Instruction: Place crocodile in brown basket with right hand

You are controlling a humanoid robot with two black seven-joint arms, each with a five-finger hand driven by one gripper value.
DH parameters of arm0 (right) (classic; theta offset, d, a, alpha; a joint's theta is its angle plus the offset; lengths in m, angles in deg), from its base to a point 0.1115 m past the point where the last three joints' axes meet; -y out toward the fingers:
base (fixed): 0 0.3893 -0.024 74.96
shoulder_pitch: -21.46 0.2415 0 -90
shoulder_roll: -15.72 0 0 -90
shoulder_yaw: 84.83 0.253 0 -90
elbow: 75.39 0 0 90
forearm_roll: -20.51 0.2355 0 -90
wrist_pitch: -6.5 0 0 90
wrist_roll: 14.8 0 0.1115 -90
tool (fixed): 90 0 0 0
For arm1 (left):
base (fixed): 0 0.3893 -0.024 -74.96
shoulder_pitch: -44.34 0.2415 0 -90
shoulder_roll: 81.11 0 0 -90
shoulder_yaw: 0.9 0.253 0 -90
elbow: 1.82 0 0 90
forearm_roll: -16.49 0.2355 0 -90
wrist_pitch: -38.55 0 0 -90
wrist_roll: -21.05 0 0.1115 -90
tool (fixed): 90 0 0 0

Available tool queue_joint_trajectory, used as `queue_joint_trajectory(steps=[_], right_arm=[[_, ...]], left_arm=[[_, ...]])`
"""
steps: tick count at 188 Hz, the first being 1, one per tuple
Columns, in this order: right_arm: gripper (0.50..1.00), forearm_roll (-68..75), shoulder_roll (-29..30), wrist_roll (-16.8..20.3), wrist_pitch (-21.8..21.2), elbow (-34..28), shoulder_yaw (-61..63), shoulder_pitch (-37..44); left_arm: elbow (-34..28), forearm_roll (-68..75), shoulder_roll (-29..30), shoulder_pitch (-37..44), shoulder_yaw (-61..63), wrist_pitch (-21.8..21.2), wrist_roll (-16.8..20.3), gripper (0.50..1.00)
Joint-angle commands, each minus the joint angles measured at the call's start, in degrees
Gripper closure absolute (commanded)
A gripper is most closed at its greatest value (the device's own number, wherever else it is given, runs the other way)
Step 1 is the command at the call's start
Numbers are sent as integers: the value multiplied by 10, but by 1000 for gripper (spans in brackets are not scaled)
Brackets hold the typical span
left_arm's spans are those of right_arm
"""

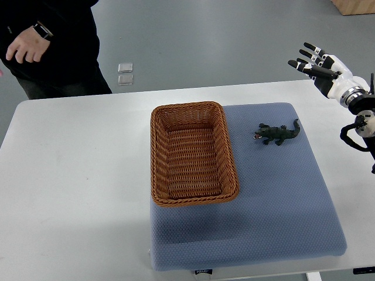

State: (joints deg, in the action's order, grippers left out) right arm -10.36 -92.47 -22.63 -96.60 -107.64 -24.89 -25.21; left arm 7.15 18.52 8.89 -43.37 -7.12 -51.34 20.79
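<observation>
Crocodile [277, 133] on blue mat [281, 205], beside brown basket [193, 153], well apart from raised, spread-fingered, empty right hand [319, 67].

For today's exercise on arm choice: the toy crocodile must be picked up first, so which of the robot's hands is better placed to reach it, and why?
The right hand. It is held open over the table's back right edge, on the side of the basket where the crocodile lies on the blue mat. No left arm is in view.

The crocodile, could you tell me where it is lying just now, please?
In the top view the crocodile lies on the blue mat, just right of the brown basket, apart from it, and below-left of the open right hand.
</observation>
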Motion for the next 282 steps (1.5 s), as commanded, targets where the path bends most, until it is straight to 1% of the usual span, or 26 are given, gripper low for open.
queue_joint_trajectory(steps=[1,282], right_arm=[[572,0,0,0,0,0,0,0],[572,0,4,0,0,0,1,1]], left_arm=[[0,0,0,0,-1,0,0,500],[0,0,0,0,-1,1,0,500]])
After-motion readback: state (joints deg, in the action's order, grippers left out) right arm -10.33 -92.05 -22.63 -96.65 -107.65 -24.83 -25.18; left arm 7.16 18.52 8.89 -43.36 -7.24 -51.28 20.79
